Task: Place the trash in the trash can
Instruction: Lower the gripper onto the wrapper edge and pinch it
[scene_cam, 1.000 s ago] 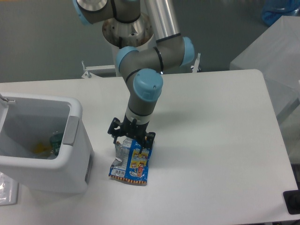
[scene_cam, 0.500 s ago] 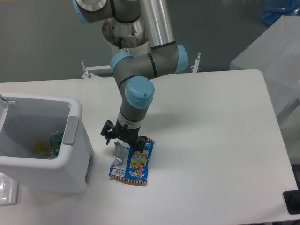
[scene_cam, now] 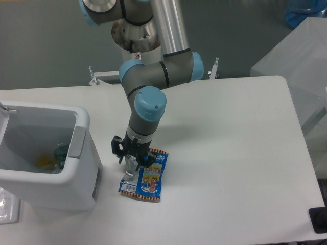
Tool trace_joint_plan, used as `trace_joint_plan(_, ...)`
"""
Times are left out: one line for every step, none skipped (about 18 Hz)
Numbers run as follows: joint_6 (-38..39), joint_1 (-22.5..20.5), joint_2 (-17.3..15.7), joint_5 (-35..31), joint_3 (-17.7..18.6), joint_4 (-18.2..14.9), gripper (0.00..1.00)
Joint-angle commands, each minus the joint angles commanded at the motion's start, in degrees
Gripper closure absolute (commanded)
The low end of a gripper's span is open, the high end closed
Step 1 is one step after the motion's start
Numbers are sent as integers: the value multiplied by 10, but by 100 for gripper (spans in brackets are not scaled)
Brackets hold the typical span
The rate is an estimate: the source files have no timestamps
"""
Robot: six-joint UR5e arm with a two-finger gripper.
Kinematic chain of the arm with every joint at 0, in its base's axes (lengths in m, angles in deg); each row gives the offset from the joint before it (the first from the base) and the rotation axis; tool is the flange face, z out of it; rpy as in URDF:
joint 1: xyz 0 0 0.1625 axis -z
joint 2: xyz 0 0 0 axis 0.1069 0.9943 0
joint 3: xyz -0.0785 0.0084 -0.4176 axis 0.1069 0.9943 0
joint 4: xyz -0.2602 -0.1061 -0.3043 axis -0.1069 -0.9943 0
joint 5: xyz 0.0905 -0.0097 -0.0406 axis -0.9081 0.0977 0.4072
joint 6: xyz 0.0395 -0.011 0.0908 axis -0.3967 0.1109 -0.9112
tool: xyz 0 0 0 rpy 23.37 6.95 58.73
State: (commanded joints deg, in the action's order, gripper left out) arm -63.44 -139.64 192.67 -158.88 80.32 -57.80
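Observation:
The blue snack wrapper (scene_cam: 147, 178) with yellow cartoon print lies flat on the white table, just right of the trash can. My gripper (scene_cam: 134, 159) points down at a slight tilt onto the wrapper's silvery upper left corner, its fingers drawn close together on that corner. The wrapper still rests on the table. The trash can (scene_cam: 82, 133) is a white rectangular bin with a grey panel on its right side. Inside it I see the crushed bottle (scene_cam: 61, 153) with its green label, and a bit of yellow beside it.
The table top runs on well below the wrapper. A grey box (scene_cam: 296, 61) stands off the table at the far right, and a dark object (scene_cam: 319, 220) sits at the lower right corner.
The gripper has moved left from the wrapper's top edge to its upper left corner, come down lower, and its fingers have narrowed. The wrapper has not shifted.

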Motion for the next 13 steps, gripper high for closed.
trace_joint_plan(2, 0, 0, 0, -1, 0, 47)
trace_joint_plan(3, 0, -1, 0, -1, 0, 51)
trace_joint_plan(3, 0, 0, 0, 0, -1, 57)
trace_joint_plan(4, 0, 0, 0, 0, -1, 64)
trace_joint_plan(3, 0, 0, 0, 0, -1, 70)
trace_joint_plan(3, 0, -1, 0, -1, -1, 72)
trace_joint_plan(3, 0, -3, 0, 0, -1, 76)
trace_joint_plan(4, -1, -4, 1, 0, -1, 79)
trace_joint_plan(4, -1, -7, 1, 0, -2, 86)
trace_joint_plan(4, -3, -6, 1, -2, -1, 90)
trace_joint_plan(4, -4, -6, 2, -5, -1, 91)
trace_joint_plan(4, -6, -6, 2, -10, -2, 92)
trace_joint_plan(4, -9, -6, 2, -14, -2, 92)
